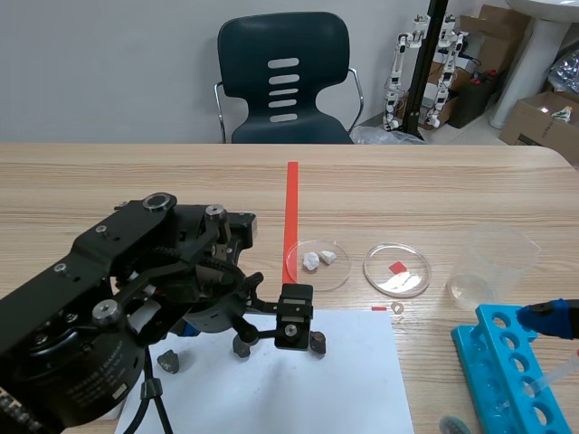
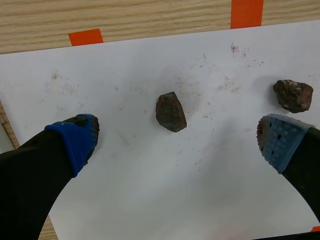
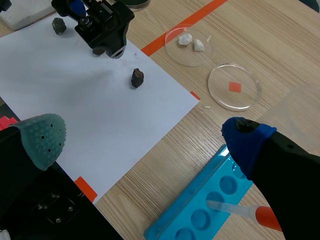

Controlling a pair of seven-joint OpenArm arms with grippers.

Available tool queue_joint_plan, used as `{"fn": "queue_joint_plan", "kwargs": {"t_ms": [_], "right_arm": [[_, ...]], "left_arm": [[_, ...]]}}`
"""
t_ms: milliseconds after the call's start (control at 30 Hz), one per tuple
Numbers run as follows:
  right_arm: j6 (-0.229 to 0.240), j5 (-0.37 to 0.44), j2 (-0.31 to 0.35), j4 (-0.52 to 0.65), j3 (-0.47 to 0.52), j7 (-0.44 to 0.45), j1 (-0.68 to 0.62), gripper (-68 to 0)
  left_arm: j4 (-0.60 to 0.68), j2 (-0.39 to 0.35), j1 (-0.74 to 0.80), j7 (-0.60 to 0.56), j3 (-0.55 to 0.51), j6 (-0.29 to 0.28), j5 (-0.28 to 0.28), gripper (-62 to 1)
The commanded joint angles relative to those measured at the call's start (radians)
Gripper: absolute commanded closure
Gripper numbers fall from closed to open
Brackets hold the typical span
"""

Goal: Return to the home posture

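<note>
My left gripper (image 2: pixel 175 145) is open and hangs low over a white paper sheet (image 2: pixel 150 200). A dark rock (image 2: pixel 170 111) lies on the sheet just ahead of the gap between its blue-padded fingers (image 2: pixel 75 140), touching neither. A second rock (image 2: pixel 293 95) lies just ahead of the other finger. In the scene view the left arm (image 1: pixel 136 289) reaches over the paper (image 1: pixel 344 389). My right gripper (image 3: pixel 145 140) is open and holds nothing, high above the paper's edge and a blue tube rack (image 3: pixel 200 210). In the scene view only its blue and teal tips show.
Two petri dishes stand beyond the paper, one with white bits (image 1: pixel 317 262) and one with a red square (image 1: pixel 396 269). A clear beaker (image 1: pixel 488 262) stands behind the blue rack (image 1: pixel 507 371). A pipette (image 3: pixel 250 212) lies in the rack. A third rock (image 1: pixel 169 362) lies near the paper's left edge.
</note>
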Motion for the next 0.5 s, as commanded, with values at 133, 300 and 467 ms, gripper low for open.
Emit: {"fn": "queue_joint_plan", "kwargs": {"t_ms": [133, 300, 467], "right_arm": [[0.003, 0.011, 0.000, 0.014, -0.003, 0.019, -0.002, -67.9], [0.003, 0.011, 0.000, 0.014, -0.003, 0.019, -0.002, -67.9], [0.003, 0.011, 0.000, 0.014, -0.003, 0.019, -0.002, -67.9]], "left_arm": [[0.005, 0.002, -0.005, -0.005, -0.003, -0.003, 0.000, -62.3], [0.005, 0.001, -0.005, -0.005, -0.021, -0.003, 0.000, -62.3], [0.024, -0.032, -0.002, -0.021, -0.023, -0.002, -0.009, -62.3]]}}
